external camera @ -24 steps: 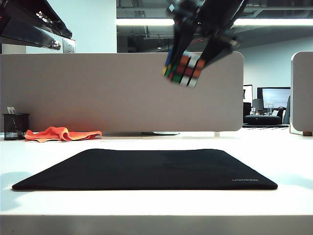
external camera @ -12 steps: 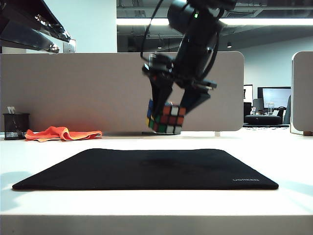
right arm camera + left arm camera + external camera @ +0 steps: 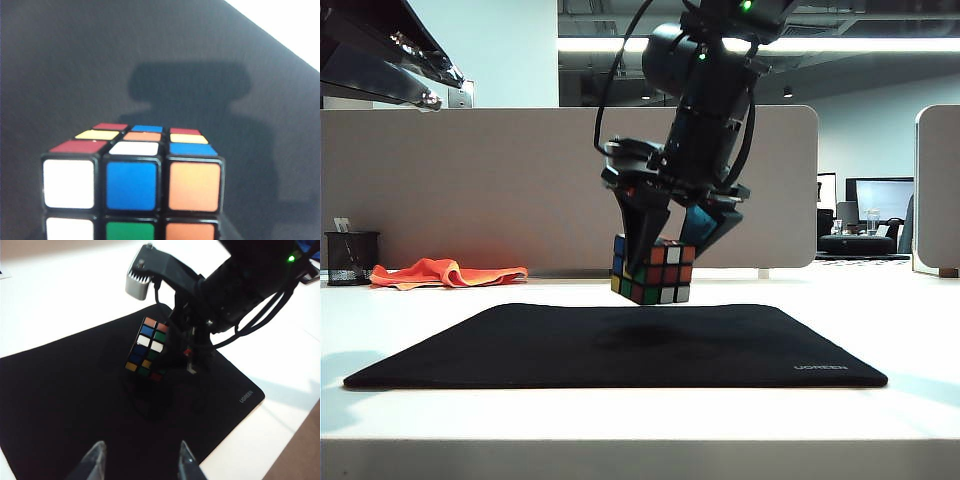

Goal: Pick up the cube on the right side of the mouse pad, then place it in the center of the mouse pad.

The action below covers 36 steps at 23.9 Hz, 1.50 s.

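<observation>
Gripping the cube (image 3: 652,270), right pincer (image 3: 670,245) hovers; left pincer (image 3: 138,460) gapes.

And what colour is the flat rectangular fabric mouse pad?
Black, with small grey lettering at one corner; the exterior view shows it best.

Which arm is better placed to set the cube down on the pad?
Right: the right gripper holds the cube just above the mouse pad. The left gripper hangs open and empty.

Ceiling strip lights (image 3: 620,45) glare overhead; my cube (image 3: 651,270) casts a soft shadow on the mouse pad (image 3: 520,345); white table (image 3: 60,285) overexposed.
</observation>
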### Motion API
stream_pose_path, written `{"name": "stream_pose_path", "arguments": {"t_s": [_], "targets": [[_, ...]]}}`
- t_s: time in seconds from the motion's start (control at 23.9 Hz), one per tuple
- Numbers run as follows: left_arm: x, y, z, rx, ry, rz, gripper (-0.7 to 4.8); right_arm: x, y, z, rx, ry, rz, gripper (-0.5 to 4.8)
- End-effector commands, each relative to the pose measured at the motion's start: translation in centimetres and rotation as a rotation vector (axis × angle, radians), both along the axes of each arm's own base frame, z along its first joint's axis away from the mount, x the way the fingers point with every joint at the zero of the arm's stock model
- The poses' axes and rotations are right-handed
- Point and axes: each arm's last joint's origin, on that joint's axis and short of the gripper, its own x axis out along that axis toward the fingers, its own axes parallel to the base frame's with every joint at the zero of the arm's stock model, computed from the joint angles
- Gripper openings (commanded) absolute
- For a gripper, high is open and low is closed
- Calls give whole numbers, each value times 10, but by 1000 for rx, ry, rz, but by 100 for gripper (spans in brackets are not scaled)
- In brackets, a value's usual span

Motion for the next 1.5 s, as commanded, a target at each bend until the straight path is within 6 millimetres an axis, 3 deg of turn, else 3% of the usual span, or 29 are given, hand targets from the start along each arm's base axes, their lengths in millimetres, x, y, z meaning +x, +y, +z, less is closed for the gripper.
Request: {"name": "stream_pose_path", "arguments": {"t_s": [0.04,0.13,0.25,0.33,0.5,0.54,0.58,0.63,0.67,0.84,0.88,0.92,0.96,1.13,1.34,1.5], "targets": [[0,0,2,0,-8,-3,183,0,1,2,1,-3,6,317],[0,0,2,1,-4,-3,184,0,1,2,3,-6,6,350],[0,0,2,1,-4,-3,184,0,1,2,1,-3,6,352],[0,0,2,1,-4,-3,183,-1,1,2,0,0,6,469],[0,0,2,1,-4,-3,184,-1,1,3,2,1,2,479],[0,0,2,1,-4,-3,183,-2,0,5,3,1,2,438],[0,0,2,1,-4,-3,183,-5,-3,13,5,-4,2,259],[0,0,2,1,-8,-3,183,-9,-6,24,15,-29,-3,197],[0,0,2,1,-8,-3,182,-10,-8,31,24,-44,-5,197],[0,0,2,0,-7,-2,183,-25,-37,90,88,-198,-64,197],[0,0,2,0,-7,-2,183,-27,-42,96,93,-211,-73,197],[0,0,2,1,-7,-1,183,-32,-50,107,78,-241,-103,160],[0,0,2,1,-7,-1,182,-38,-63,118,55,-268,-144,55],[-1,2,3,18,-19,41,19,-57,-94,153,64,-364,-228,-3],[-10,6,12,35,-84,121,-6,-86,-118,190,83,-507,-308,-5],[-24,12,23,36,-153,182,-6,-110,-131,203,119,-616,-348,-5]]}}
